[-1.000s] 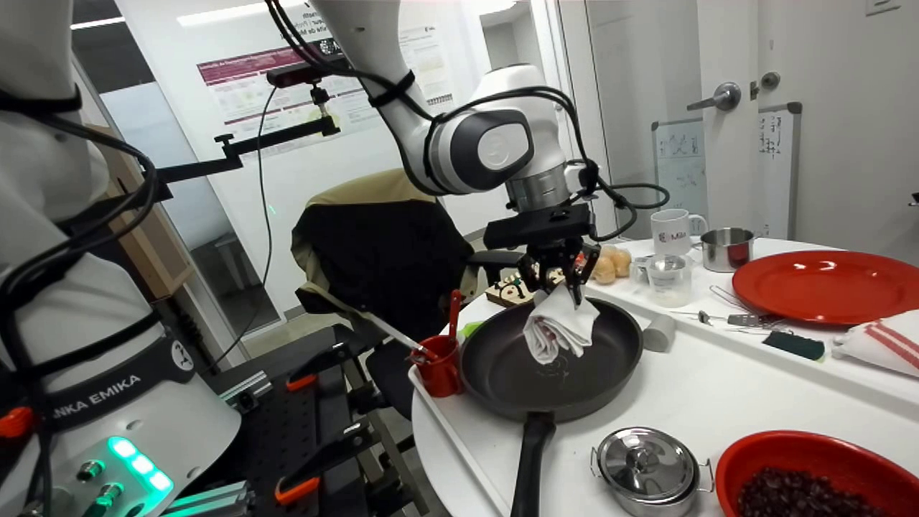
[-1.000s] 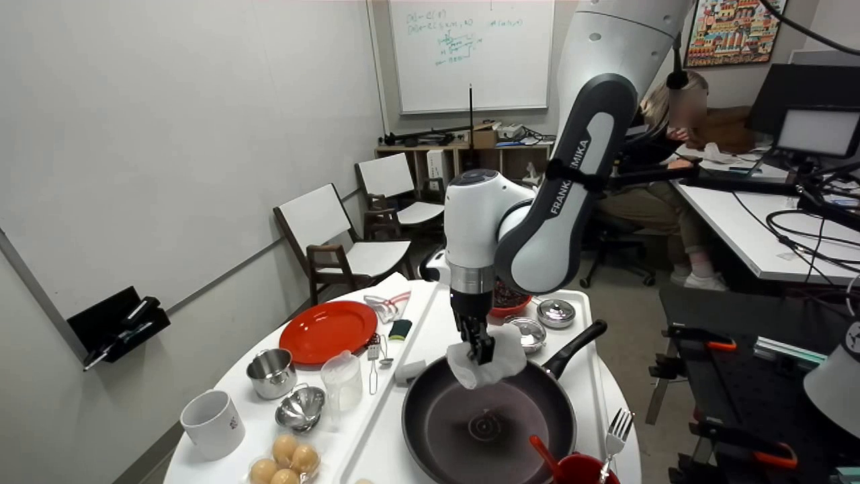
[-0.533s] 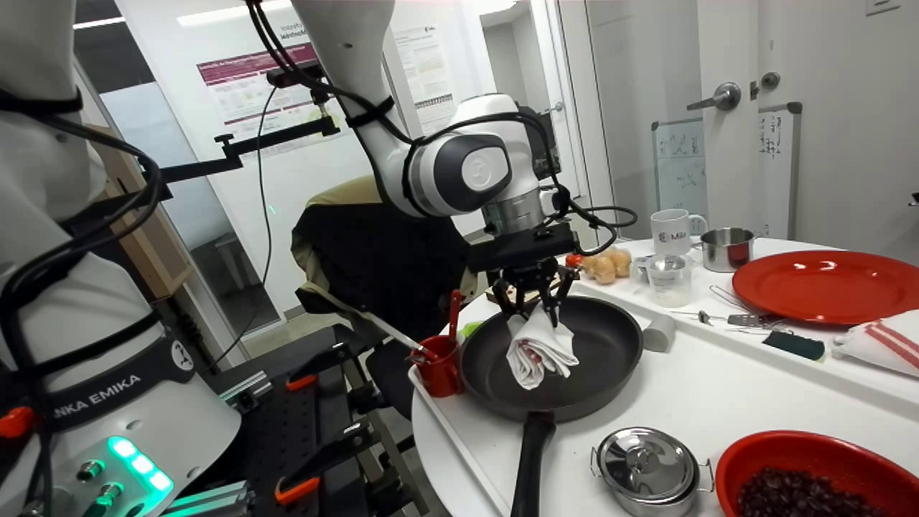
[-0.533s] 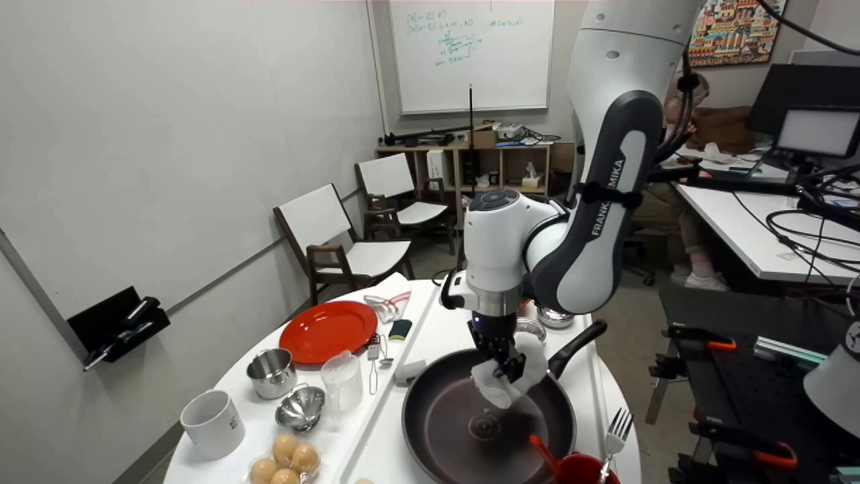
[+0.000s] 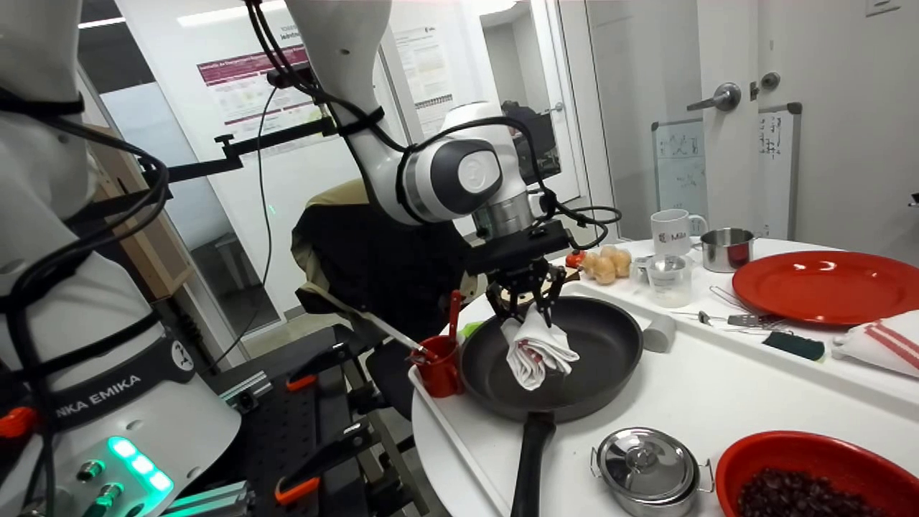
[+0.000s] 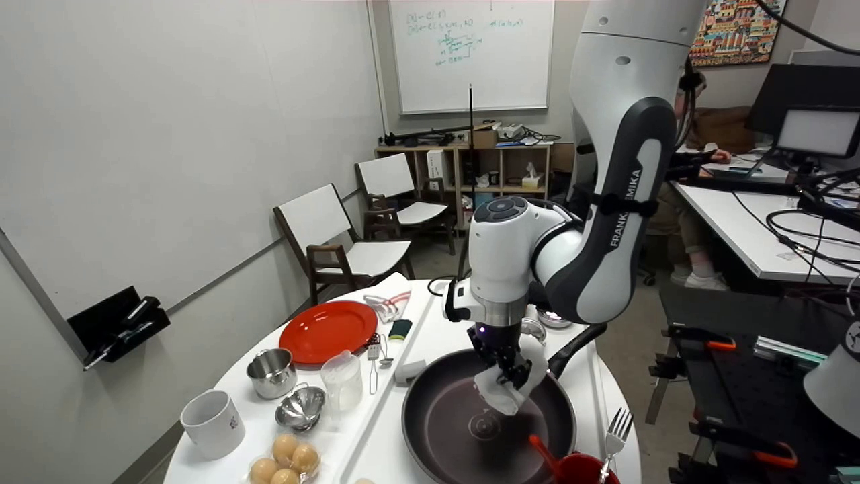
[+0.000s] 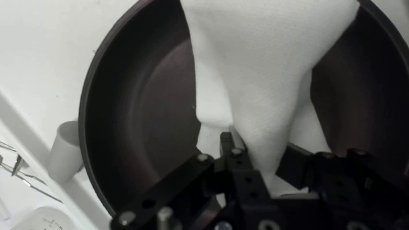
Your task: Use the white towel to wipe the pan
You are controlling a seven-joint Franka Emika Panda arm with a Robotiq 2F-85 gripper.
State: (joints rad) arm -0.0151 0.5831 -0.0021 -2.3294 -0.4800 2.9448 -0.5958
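The black two-fingered gripper [image 7: 260, 153] pinches the white cloth towel [image 7: 265, 64], slack toward wrist-view twelve o'clock, probably to wipe the round dark pan [image 7: 166, 108].

There are two towels [image 5: 537, 353], one pan [image 6: 451, 425], one red plate [image 5: 826, 287] and one white mug [image 6: 212, 425].

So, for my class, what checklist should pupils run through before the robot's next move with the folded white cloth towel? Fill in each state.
1. Black two-finger gripper holding the folded white cloth towel: ok.
2. Towel over the round black frying pan: ok.
3. Towel pressed against the pan's surface: cannot tell; its underside is hidden.
4. Pan steadied: not ok; nothing grips its long black handle.
5. Small round red cup well clear of the pan: not ok; right beside it.
6. Round lidded steel pot apart from the pan: ok.
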